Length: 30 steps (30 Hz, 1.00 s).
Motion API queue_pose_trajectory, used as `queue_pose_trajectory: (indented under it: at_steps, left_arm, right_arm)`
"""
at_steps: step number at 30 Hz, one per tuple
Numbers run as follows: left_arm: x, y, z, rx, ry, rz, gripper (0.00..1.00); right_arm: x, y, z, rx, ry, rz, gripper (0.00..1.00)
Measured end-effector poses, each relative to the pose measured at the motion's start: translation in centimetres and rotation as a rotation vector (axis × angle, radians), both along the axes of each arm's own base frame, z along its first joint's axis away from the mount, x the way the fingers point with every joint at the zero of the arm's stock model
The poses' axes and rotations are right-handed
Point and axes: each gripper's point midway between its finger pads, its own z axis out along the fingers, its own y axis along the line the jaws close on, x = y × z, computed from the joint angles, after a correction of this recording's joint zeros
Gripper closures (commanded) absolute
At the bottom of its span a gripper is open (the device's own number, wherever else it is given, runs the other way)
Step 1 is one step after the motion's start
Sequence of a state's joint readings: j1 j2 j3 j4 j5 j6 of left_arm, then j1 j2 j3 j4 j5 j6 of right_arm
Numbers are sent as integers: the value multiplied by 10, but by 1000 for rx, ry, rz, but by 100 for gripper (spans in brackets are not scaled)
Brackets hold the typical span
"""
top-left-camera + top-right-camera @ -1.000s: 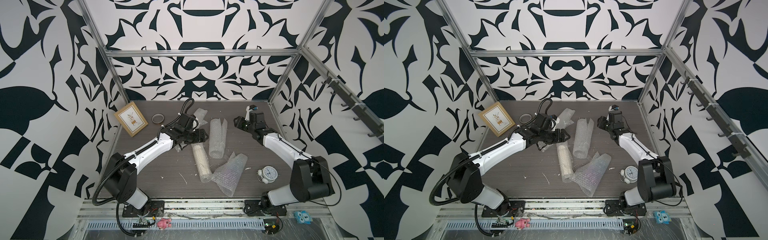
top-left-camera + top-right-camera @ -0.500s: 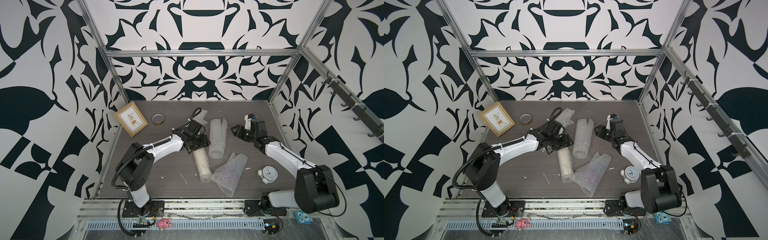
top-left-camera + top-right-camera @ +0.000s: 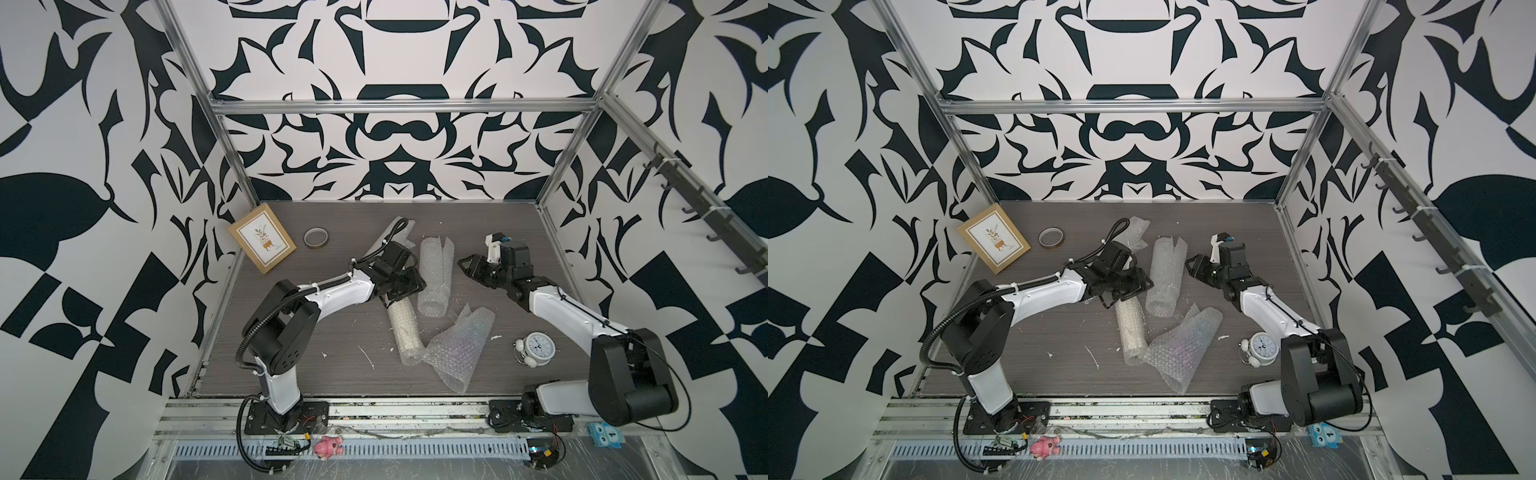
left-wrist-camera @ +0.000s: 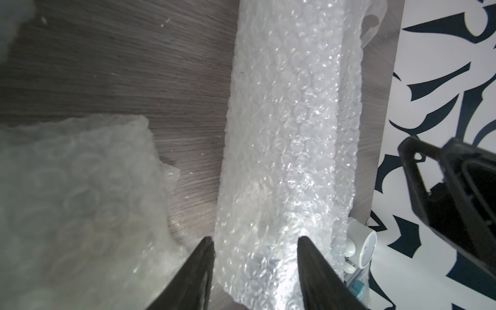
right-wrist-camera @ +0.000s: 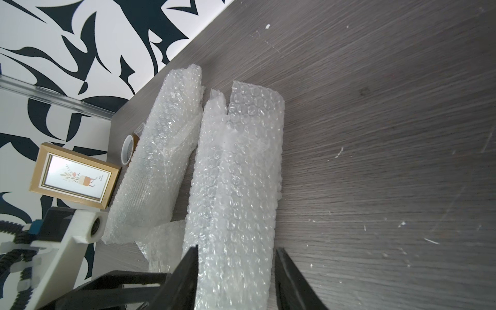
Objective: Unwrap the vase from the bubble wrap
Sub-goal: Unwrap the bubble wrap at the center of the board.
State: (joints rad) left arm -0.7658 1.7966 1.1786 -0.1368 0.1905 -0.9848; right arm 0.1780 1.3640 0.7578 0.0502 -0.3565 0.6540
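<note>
Here the bubble wrap roll (image 3: 434, 274) lies twelve-to-six; left claw (image 4: 255, 238) nearer at nine, right claw (image 5: 236, 247) at three, both parted.

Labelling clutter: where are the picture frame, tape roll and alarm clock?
picture frame (image 3: 262, 240), in a top view, its print
tape roll (image 3: 316, 247), in a top view, near rim
alarm clock (image 3: 539, 345), in a top view, dial

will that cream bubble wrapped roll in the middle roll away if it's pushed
Likely yes: the roll lies on its side and looks round. It seems filled, so probably stiffer than the loose sheet beside its near end.
</note>
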Motion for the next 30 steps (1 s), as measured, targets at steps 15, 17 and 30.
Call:
queue_pose_trajectory:
  at_steps: [15, 17, 30]
  left_arm:
    - [3, -7, -4, -21, 21, 11, 100]
    - [3, -7, -4, -20, 20, 8, 100]
    - [-2, -26, 23, -4, -75, -77, 100]
  right_arm:
    - [-3, 2, -3, 8, 6, 11, 56]
    - [-3, 2, -4, 8, 7, 11, 56]
    - [-4, 0, -7, 1, 13, 3, 57]
